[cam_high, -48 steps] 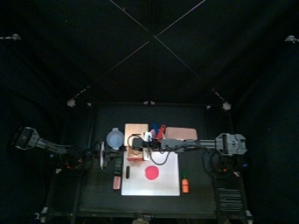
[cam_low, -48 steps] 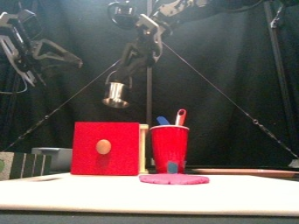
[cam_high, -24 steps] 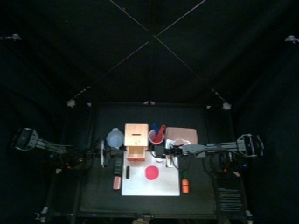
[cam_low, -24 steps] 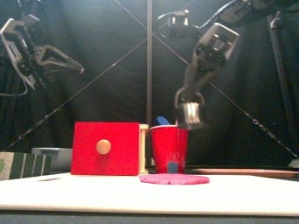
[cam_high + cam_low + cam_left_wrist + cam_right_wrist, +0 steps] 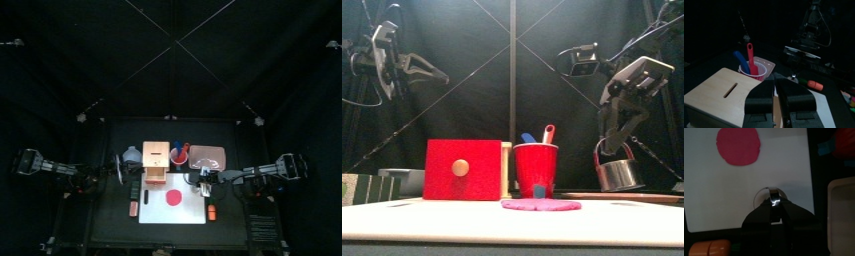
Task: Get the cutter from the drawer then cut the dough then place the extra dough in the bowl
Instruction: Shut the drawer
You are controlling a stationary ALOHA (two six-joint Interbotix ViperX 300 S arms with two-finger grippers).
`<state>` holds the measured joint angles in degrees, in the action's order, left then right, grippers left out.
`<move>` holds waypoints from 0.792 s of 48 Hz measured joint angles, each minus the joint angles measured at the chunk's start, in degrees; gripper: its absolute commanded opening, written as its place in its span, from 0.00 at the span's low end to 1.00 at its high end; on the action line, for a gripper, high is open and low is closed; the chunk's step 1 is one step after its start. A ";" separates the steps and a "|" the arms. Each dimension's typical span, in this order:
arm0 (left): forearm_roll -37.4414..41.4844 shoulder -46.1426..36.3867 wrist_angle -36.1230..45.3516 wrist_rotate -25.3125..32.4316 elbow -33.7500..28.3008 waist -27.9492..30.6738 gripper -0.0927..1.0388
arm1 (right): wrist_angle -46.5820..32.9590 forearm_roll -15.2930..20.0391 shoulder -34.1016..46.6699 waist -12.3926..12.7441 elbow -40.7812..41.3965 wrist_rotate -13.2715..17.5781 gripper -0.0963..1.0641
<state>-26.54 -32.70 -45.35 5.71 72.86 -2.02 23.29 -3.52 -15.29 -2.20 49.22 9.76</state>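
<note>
The right tool (image 5: pixel 774 207) is clamped tight on the wire handle of the round metal cutter (image 5: pixel 619 175). The ring hangs below the jaws, low over the white cutting board (image 5: pixel 724 193). Whether its rim touches the board, I can't tell.

Now the relation that matters: the flat disc of pink dough (image 5: pixel 174 198) is not under that ring. From the right tool it lies ahead, across toward the left arm's side, and a little toward the front edge of the worktop (image 5: pixel 100 222), with bare board between the two. The cutter's mouth faces down with its axis upright, and the disc is round, so there's no long axis to line up. My read is a sideways carry until the ring sits centred over the disc, then a straight press down.

The left tool (image 5: pixel 777 89) has its jaws drawn together on nothing. It's up high, with the pale wooden box with the red drawer front (image 5: pixel 731 92) just below and ahead of it, and the red cup with a blue and a red toy knife (image 5: pixel 754 70) beyond that. The right tool is the nearer one to the dough, and it's the one carrying the cutter.
</note>
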 measured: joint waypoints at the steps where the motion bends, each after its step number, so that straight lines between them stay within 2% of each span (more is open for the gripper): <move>1: 0.00 0.00 -0.09 0.09 -0.09 0.09 0.48 | -0.44 -0.09 0.00 -0.09 0.26 0.53 0.46; 9: -0.44 0.44 -0.09 -0.18 -0.53 1.67 0.48 | -4.92 -0.09 -0.09 -0.35 2.29 3.78 0.46; 19: -1.32 2.29 -0.09 0.00 -1.85 4.13 0.48 | -7.47 -0.26 -0.09 -0.97 4.04 6.24 0.49; 23: -1.32 3.25 0.00 -0.26 -2.46 4.92 0.48 | -7.82 -0.18 -0.09 -1.05 4.13 7.29 0.54; 32: -1.41 4.83 0.00 -0.26 -3.69 5.45 0.48 | -8.96 0.18 -0.09 -1.14 4.13 7.38 0.68; 38: -1.49 5.27 0.00 -0.26 -3.87 5.98 0.48 | -9.32 0.35 -0.09 -1.14 4.22 7.38 0.72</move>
<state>-28.04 -27.42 -45.35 5.45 68.99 3.96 13.97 -3.16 -15.38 -3.34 53.44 17.14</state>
